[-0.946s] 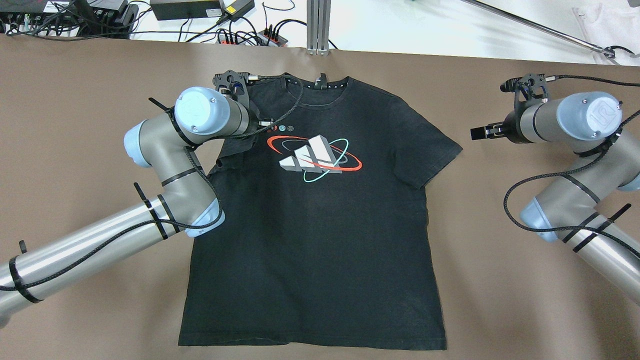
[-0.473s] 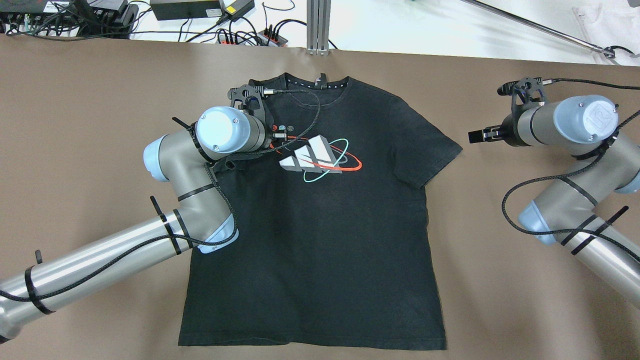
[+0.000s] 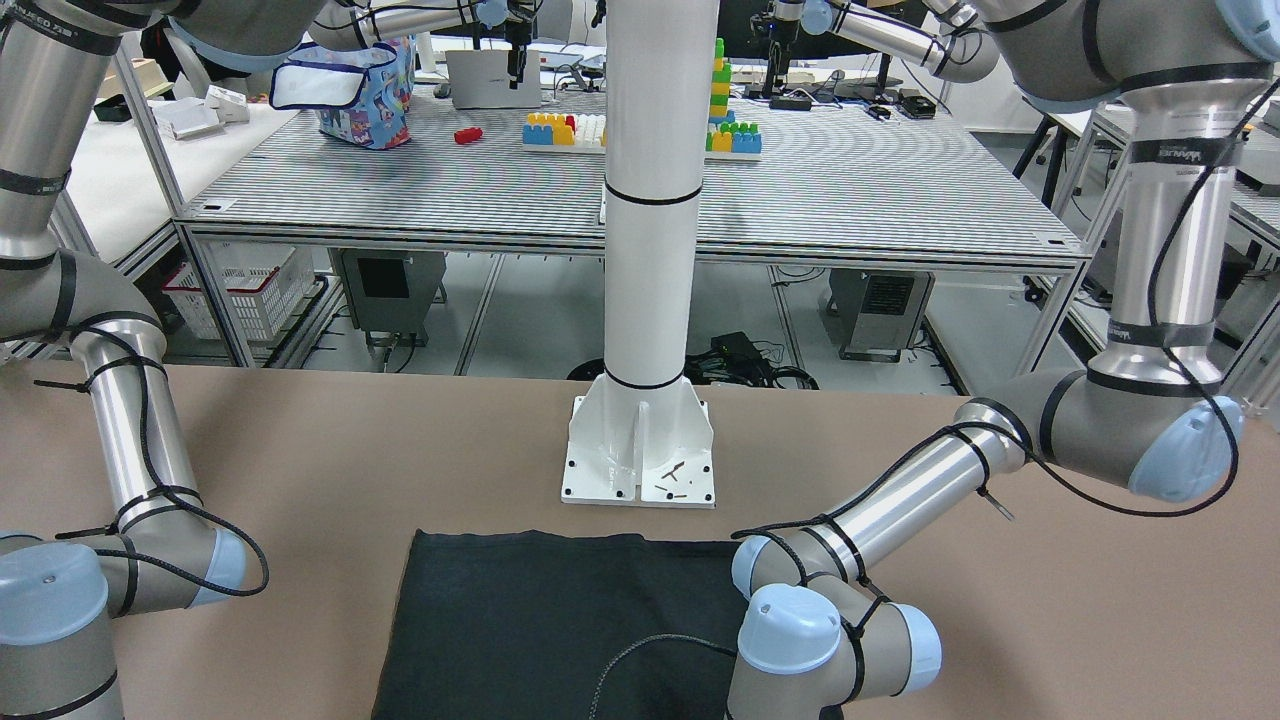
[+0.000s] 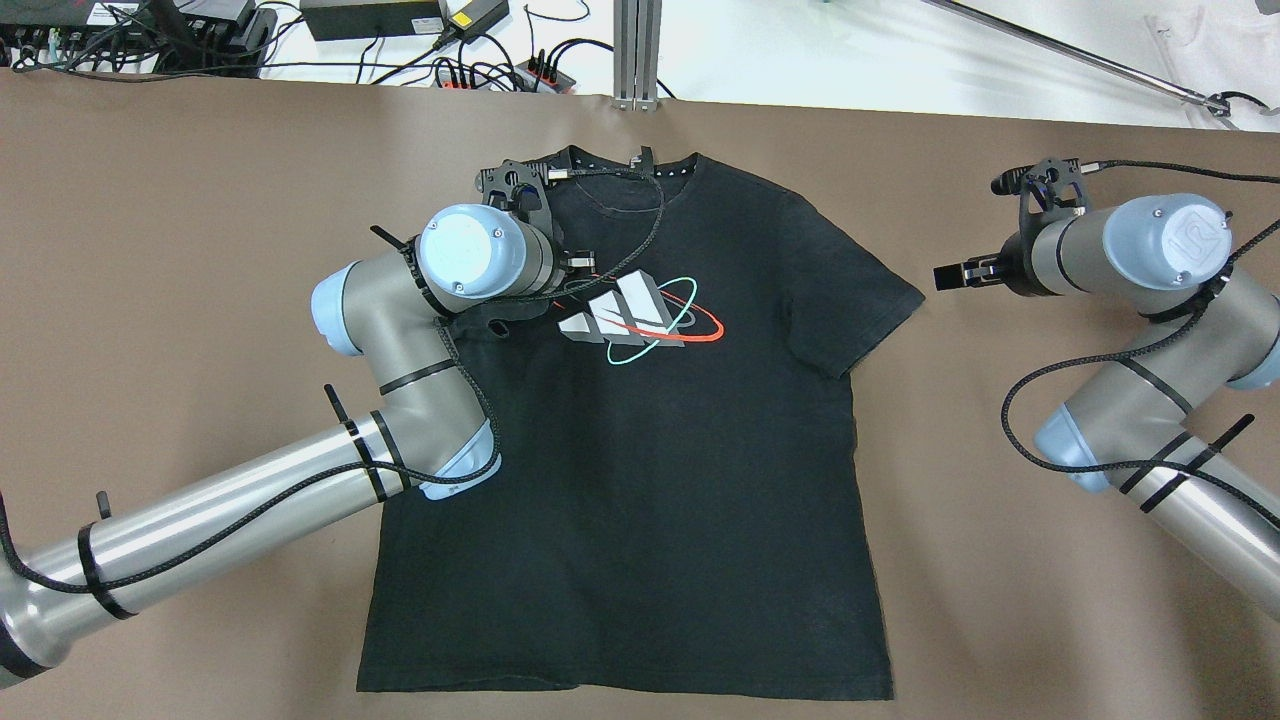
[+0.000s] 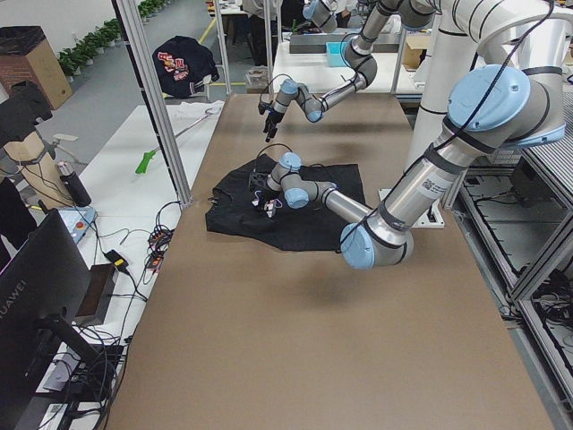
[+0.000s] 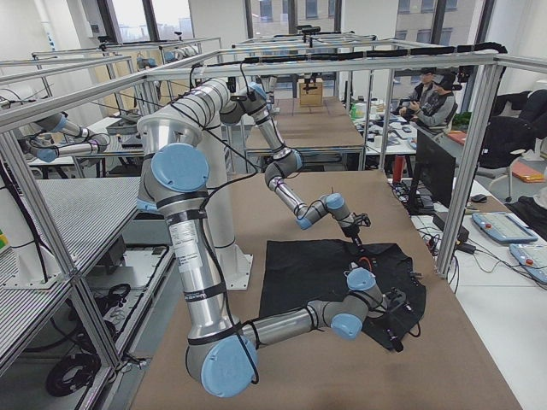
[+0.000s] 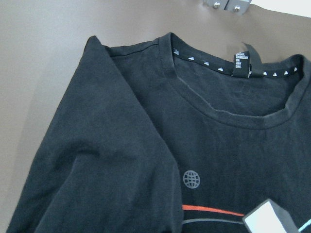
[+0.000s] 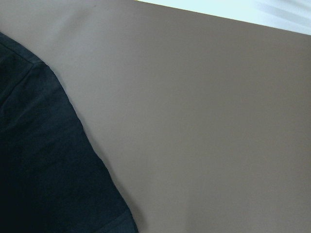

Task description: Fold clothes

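Note:
The clothes are one black T-shirt (image 4: 640,450) with a white, red and teal chest logo, lying flat and face up on the brown table. Its left sleeve is folded in over the chest, as the left wrist view (image 7: 97,160) shows. My left gripper (image 4: 505,318) sits over that fold, under its wrist, with the fingers hidden; the sleeve fabric rises to it. My right gripper (image 4: 947,275) hovers just right of the flat right sleeve (image 4: 860,300), apart from it; its jaws show as one block. The right wrist view shows only that sleeve's edge (image 8: 39,170).
A white pillar (image 3: 650,200) stands on its base plate (image 3: 640,460) at the shirt's hem side. An aluminium post (image 4: 637,50) and cables (image 4: 400,30) lie beyond the far table edge, past the collar.
My left arm has moved right and slightly forward over the shirt, and the bunched left sleeve has travelled inward with it. My right gripper has drifted a little left and down.

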Controlling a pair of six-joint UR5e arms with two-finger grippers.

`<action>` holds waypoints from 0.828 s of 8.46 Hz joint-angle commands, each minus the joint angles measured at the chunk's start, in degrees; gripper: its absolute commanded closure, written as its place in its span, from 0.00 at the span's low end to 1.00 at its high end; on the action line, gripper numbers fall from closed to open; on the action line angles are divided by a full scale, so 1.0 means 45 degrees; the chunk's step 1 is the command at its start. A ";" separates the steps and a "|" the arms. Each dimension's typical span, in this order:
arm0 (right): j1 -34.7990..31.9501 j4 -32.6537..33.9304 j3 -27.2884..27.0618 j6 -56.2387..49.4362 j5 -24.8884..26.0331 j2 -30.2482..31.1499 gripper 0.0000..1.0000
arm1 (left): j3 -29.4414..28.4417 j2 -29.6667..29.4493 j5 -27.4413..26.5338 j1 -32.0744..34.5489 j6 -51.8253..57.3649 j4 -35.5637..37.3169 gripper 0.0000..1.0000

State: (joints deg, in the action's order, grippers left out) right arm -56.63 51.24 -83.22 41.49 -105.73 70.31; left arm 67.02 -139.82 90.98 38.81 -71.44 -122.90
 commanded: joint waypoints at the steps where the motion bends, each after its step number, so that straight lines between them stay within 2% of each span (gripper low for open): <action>1: 0.0046 0.0000 0.0016 -0.0001 0.0018 -0.0019 0.06 | -0.0129 -0.0199 -0.0004 0.0028 -0.0042 -0.0053 0.00; 5: 0.0065 0.0019 0.0094 0.0038 0.0057 -0.0155 0.06 | 0.0105 -0.0199 0.0757 0.0712 0.0328 -0.0190 0.00; 7: 0.0104 0.0097 0.0346 0.1553 0.0077 -0.0660 0.08 | 0.0106 -0.0160 0.0758 0.0712 0.0328 -0.0190 0.00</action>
State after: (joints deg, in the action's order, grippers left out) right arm -56.34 51.46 -82.65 42.90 -105.51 69.31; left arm 67.41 -140.64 94.08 41.86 -70.02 -123.68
